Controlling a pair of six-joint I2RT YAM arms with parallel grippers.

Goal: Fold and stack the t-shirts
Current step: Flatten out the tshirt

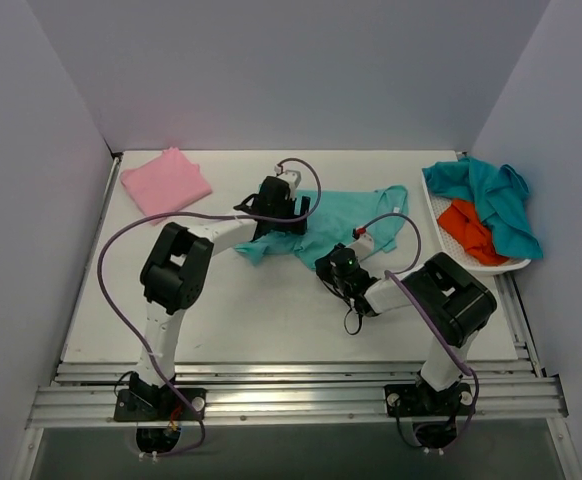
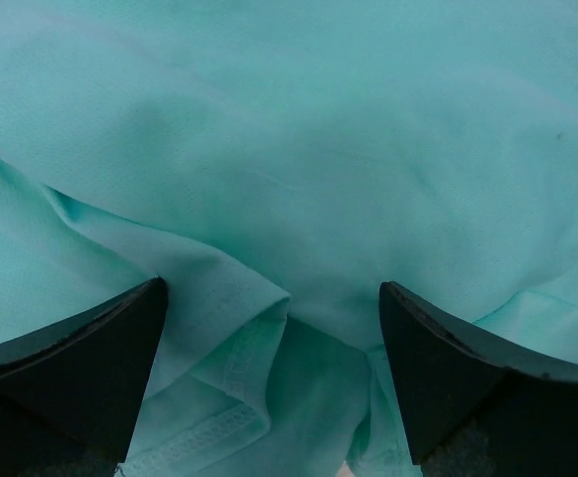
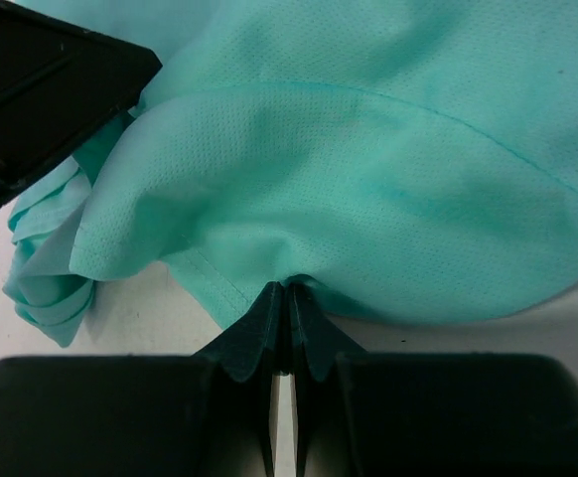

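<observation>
1. The left arm is reached forward over the table [image 1: 271, 320] with its elbow raised. The left gripper [image 1: 281, 205] is pointed down onto the left end of the sea-green t-shirt [image 1: 349, 215].
2. The right arm is folded, with its elbow near the right base and its forearm directed left. The right gripper [image 1: 333, 268] is set low at the shirt's near edge.
3. In the left wrist view, the left gripper [image 2: 272, 288] is released. Its fingers [image 2: 80, 368] are spread wide, and a ridge of cloth with a stitched hem lies between them, unpinched. Cloth fills this whole view.
4. In the right wrist view, the right gripper [image 3: 287, 298] is clenched on the shirt's hem, with the fingertips [image 3: 259, 333] pressed together. The cloth is pulled into a small peak at the pinch (neither grip state can be read from the top view).
5. A black angular part [image 3: 41, 89] is seen at the top left of the right wrist view; it is a finger of the left gripper.
6. Shown only from the top:
   - the pink t-shirt [image 1: 166, 182], folded flat at the far-left corner
   - the teal t-shirt [image 1: 491, 195] and the orange t-shirt [image 1: 468, 230], heaped in a white basket [image 1: 491, 268] at the right edge
7. The sea-green t-shirt lies crumpled mid-table, unfolded, with one sleeve toward the far right. A fine mesh weave is resolved in the wrist views.
</observation>
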